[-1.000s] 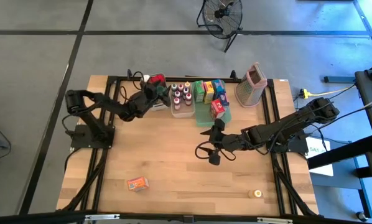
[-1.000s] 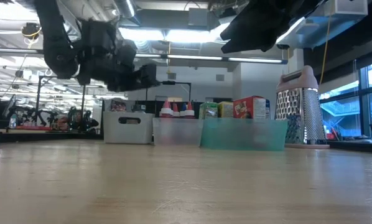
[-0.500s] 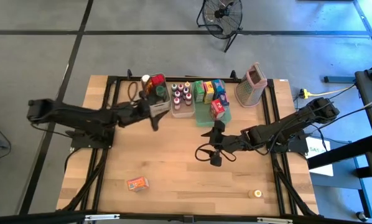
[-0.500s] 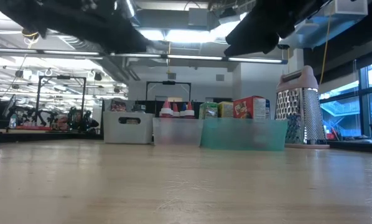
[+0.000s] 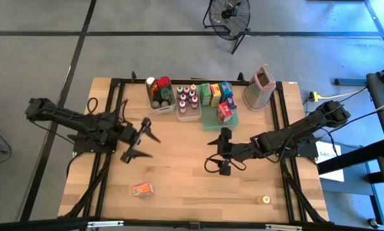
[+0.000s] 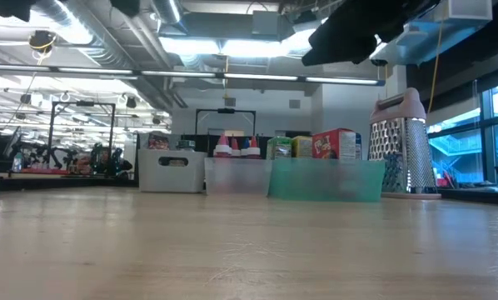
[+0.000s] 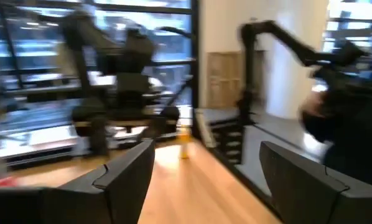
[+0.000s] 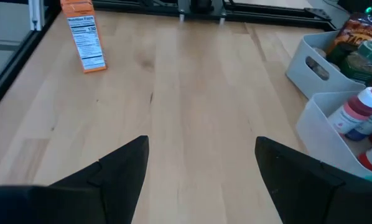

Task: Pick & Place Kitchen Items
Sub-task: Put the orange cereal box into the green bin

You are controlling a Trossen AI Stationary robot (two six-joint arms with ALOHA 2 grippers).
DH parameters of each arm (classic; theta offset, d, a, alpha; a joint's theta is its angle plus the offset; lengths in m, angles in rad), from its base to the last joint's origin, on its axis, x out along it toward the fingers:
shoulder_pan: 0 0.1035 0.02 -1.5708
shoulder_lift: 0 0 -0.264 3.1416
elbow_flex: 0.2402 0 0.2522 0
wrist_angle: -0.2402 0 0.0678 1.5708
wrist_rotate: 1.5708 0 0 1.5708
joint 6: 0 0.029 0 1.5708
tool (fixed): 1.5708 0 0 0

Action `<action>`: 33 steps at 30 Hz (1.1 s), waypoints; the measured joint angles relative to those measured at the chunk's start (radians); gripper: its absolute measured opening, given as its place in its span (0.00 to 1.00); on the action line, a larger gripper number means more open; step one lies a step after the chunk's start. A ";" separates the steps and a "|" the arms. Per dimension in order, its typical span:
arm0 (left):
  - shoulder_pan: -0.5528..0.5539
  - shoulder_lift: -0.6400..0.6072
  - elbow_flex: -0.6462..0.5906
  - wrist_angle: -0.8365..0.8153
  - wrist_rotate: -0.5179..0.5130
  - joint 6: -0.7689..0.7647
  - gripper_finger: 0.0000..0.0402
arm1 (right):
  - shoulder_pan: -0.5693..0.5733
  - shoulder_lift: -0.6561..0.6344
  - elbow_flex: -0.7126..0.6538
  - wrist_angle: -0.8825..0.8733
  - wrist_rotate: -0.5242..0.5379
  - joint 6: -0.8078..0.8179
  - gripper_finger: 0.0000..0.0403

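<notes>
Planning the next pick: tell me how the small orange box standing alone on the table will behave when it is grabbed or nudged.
The orange box stands upright on bare wood, so it could tip over if nudged. It looks like a small cardboard carton, probably light and stiff, though a hard squeeze might dent it. Its straight sides should give the fingers a fair grip.

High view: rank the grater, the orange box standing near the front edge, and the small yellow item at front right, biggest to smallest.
1. Grater
2. Orange box
3. Yellow item

The overhead camera sees all three from similar range, so the order looks reliable.
</notes>
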 joint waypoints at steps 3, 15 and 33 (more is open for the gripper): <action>-0.091 0.023 0.000 -0.023 -0.053 0.007 0.71 | 0.010 0.000 0.000 0.005 0.000 0.000 0.74; -0.416 0.135 0.000 -0.082 -0.478 -0.153 0.70 | 0.011 0.000 0.000 0.020 -0.017 0.009 0.74; -0.705 0.415 0.294 -0.257 -0.699 -0.223 0.61 | 0.012 0.000 0.000 0.096 -0.045 0.058 0.74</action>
